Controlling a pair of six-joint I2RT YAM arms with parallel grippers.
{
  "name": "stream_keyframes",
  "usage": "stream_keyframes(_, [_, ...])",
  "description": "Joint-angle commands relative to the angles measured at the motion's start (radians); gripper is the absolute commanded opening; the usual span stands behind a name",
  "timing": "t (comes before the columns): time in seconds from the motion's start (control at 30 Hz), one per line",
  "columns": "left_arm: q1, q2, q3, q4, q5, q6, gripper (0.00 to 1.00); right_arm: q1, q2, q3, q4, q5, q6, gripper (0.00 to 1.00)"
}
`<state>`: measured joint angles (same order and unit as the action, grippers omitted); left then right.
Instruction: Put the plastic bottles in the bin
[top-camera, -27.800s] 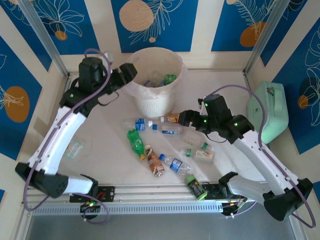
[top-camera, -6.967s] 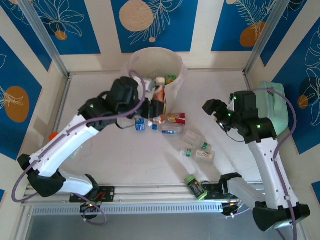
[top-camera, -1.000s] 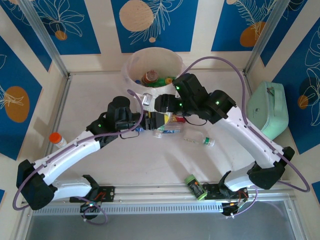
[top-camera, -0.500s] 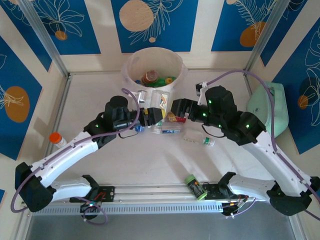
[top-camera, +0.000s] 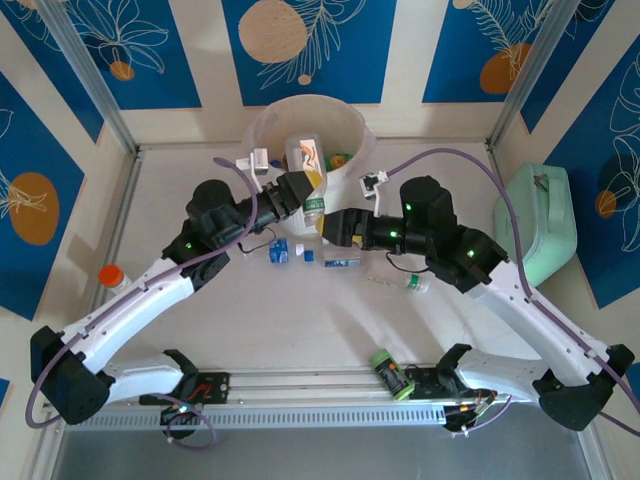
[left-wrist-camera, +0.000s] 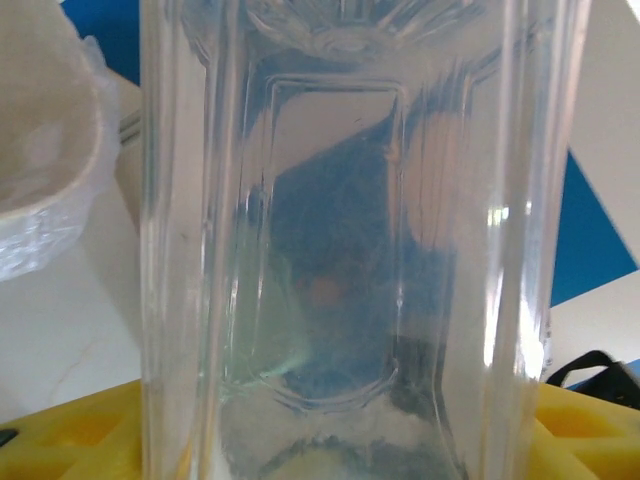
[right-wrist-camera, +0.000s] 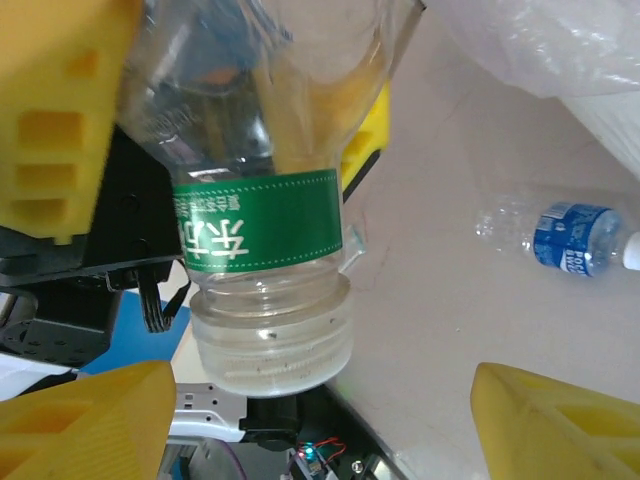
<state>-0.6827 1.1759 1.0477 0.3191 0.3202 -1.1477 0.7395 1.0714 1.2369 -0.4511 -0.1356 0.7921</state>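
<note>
My left gripper (top-camera: 292, 188) is shut on a clear plastic bottle (top-camera: 306, 165) with a white and orange label, held cap-down against the near rim of the cream-white bin (top-camera: 345, 175). That clear bottle (left-wrist-camera: 340, 230) stands between the left gripper's yellow fingers (left-wrist-camera: 70, 440). In the right wrist view the same bottle (right-wrist-camera: 262, 220) shows a green band and a clear cap. My right gripper (top-camera: 335, 225) is open just right of it, its fingers (right-wrist-camera: 90, 425) wide apart. Several bottles lie inside the bin.
On the table lie small blue-labelled bottles (top-camera: 280, 250) (top-camera: 341, 262) (right-wrist-camera: 570, 236), a clear one with a green cap (top-camera: 402, 283), a green bottle (top-camera: 392, 373) by the front rail and an orange-capped one (top-camera: 112, 277) at the left. A mint-green case (top-camera: 540, 225) sits far right.
The left gripper has carried the clear bottle sideways to the bin's near rim. The right gripper has shifted a little left and higher, still open.
</note>
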Motion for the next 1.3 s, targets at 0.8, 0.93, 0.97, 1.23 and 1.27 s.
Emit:
stream_keyframes(0.8, [0.037, 0.001, -0.065, 0.224, 0.022, -0.168, 0.65, 0.003, 0.123, 0.164, 0.021, -0.060, -0.048, 0.40])
stream_keyframes(0.93, [0.064, -0.022, -0.052, 0.173, 0.022, -0.129, 0.99, -0.001, 0.151, 0.227, -0.063, -0.007, -0.071, 0.36])
stream_keyframes(0.97, [0.075, -0.036, -0.039, 0.133, 0.017, -0.098, 1.00, -0.007, 0.163, 0.253, -0.093, 0.017, -0.076, 0.36])
stream_keyframes(1.23, [0.132, -0.161, 0.203, -0.616, -0.244, 0.320, 1.00, -0.134, 0.387, 0.575, -0.395, 0.050, -0.119, 0.32])
stream_keyframes(1.27, [0.141, -0.166, 0.222, -0.689, -0.279, 0.340, 1.00, -0.147, 0.430, 0.630, -0.440, 0.053, -0.132, 0.30])
